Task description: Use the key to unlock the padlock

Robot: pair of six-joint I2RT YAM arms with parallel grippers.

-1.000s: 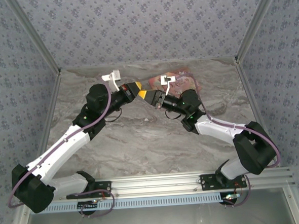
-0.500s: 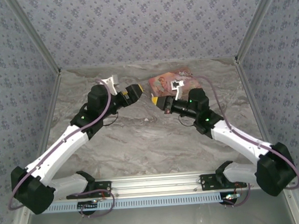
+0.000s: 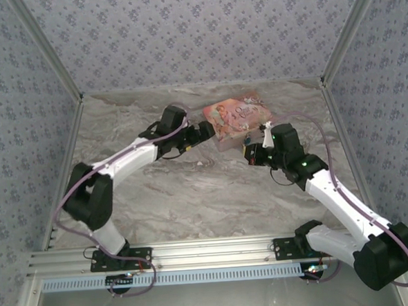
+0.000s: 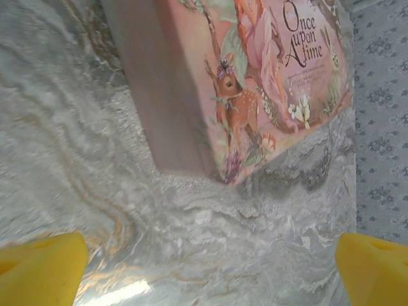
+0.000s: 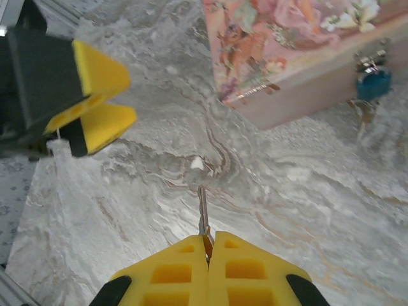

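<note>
**Only a pinch on the key, and a lock that hangs free**

On the left, the left pincer (image 4: 210, 255) is spread wide with nothing between its yellow pads. It hovers low over the marble bench (image 4: 76, 159), just beside the near corner of the pink box (image 4: 255, 83), and touches neither. With nothing bracing it, the box is likely to slide on the smooth bench if it is pushed from the other side.

Further right, the right pincer (image 5: 207, 245) is closed tight on the key (image 5: 202, 207). It grips only the head, so the thin blade juts out ahead. At present the blade points at bare bench left of the box, not at the lock. Soft pads on so small a hold may let the key twist or slip once the tip meets resistance.

Rightmost is the padlock (image 5: 374, 83), small and blue, dangling from the metal clasp on the front wall of the box, well apart from the key tip. Because it hangs loose, it will probably swing away under a poke. I cannot tell which way its keyhole faces, so a misjudged approach could jam the blade against the body. The two arms also work close together here, and a wide swing toward the lock risks a knock between them.
</note>
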